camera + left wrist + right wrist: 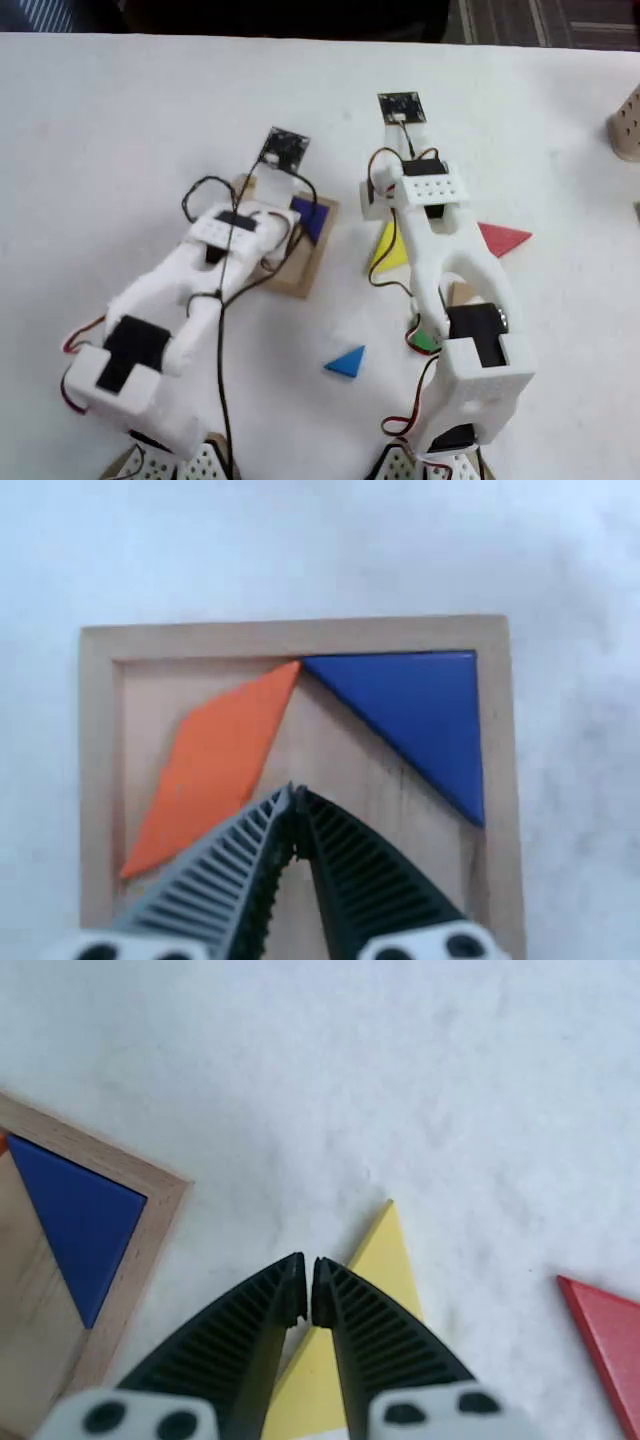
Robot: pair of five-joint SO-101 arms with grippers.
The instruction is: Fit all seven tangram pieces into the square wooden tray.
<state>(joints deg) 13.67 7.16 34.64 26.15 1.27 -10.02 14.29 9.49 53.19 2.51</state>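
Across the white table, two white arms lie side by side, with their bases at the near edge. The left arm leans over the tray. The ribbed fingers of the left gripper are pressed together at the tips and hold nothing. They hang above the bare wood between the two pieces already set in, and whether they touch the floor is unclear.

The right arm stands to the right. The fingers of the right gripper are drawn together to a hairline slit and are also empty. They sit over one edge of the yellow triangle, and contact cannot be judged.

The square wooden tray sits left of centre, and from above it is largely covered by the left arm. The big blue triangle fills its far right corner. The orange parallelogram lies beside it, with one tip meeting the triangle's corner.

The yellow triangle rests on the table just right of the tray, partly under the right arm. The red triangle lies farther right. The small blue triangle lies nearer, between the arms. The green piece peeks out beside the right arm, its shape hidden.
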